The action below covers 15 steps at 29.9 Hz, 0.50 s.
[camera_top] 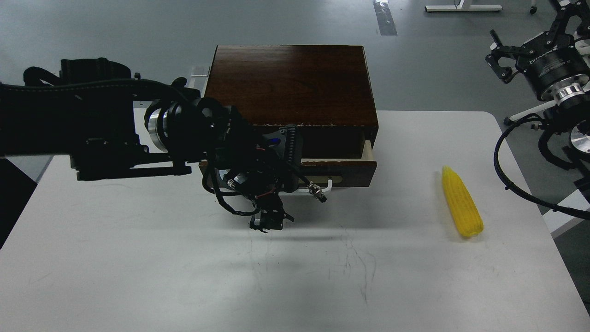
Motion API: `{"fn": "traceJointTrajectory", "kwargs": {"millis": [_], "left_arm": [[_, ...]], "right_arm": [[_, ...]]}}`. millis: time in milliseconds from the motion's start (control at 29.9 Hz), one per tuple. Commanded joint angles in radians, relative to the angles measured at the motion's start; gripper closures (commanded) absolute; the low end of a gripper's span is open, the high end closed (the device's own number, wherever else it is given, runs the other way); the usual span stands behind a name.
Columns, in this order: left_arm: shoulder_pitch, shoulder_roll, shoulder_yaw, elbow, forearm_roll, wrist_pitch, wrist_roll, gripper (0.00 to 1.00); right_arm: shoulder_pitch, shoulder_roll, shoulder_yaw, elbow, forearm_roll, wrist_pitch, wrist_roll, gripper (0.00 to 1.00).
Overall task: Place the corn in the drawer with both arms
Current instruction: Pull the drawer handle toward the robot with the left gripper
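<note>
The corn [462, 203] is lying on the white tabletop [138, 267], well right of the drawer [355, 168], which is standing partly open. The left pincer [269, 221] is hanging before the drawer front, the right pincer [498, 57] hovering beyond it; the right one's spread is wide.

No legible txt/labels anywhere.

The surface [138, 276] is carrying one corn [462, 204] and one box [290, 85] with one drawer [355, 173]; two arms are showing.
</note>
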Motion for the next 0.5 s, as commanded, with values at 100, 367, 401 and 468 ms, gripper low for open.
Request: {"fn": "traceJointTrajectory", "kwargs": {"millis": [100,367,401,468], "left_arm": [[-0.001,0.02,0.002,-0.032,0.0,-0.005,0.0,0.37],[0.002,0.02,-0.001,-0.083,0.0,-0.005,0.006,0.37],[0.001,0.019,-0.001,-0.084,0.002,-0.006,0.006,0.37],[-0.001,0.016,-0.003,-0.084,0.0,-0.007,0.008,0.37]], "right_arm": [[0.0,0.0,0.0,0.0,-0.002,0.0,0.0,0.0],[0.0,0.0,0.0,-0.002,0.0,0.0,0.0,0.0],[0.0,0.0,0.0,-0.002,0.0,0.0,0.0,0.0],[0.0,0.0,0.0,-0.002,-0.002,0.0,0.0,0.0]]}}
